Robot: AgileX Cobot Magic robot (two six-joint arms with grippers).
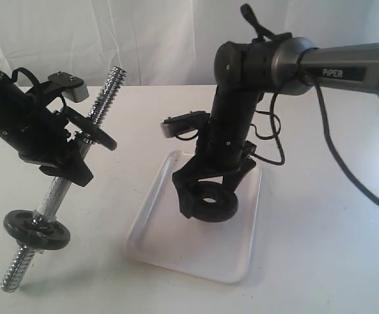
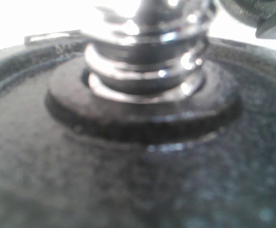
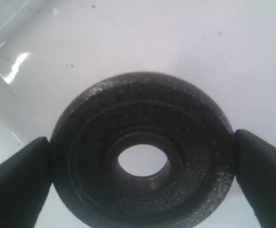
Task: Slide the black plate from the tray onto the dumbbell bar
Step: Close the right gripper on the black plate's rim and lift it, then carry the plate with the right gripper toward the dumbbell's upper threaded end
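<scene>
The black plate (image 1: 209, 213) sits between the fingers of my right gripper (image 1: 210, 200), over the middle of the white tray (image 1: 176, 252). In the right wrist view both fingers (image 3: 19, 175) press the rim of the plate (image 3: 142, 109), and white tray (image 3: 176, 38) shows through its hole. I cannot tell if the plate is off the tray. My left gripper (image 1: 78, 140) holds the tilted silver dumbbell bar (image 1: 60, 191) at the left. Two other black discs (image 1: 98, 131) are on the bar, one by the gripper and one lower (image 1: 36, 230). The left wrist view shows mostly that disc (image 2: 128, 180) and the threaded bar (image 2: 147, 61).
The white table (image 1: 320, 261) carries the tray, and a white curtain hangs behind. The right arm's cable (image 1: 346, 170) trails over the table at the right. The bar's lower threaded end (image 1: 13, 275) is close to the table's front left.
</scene>
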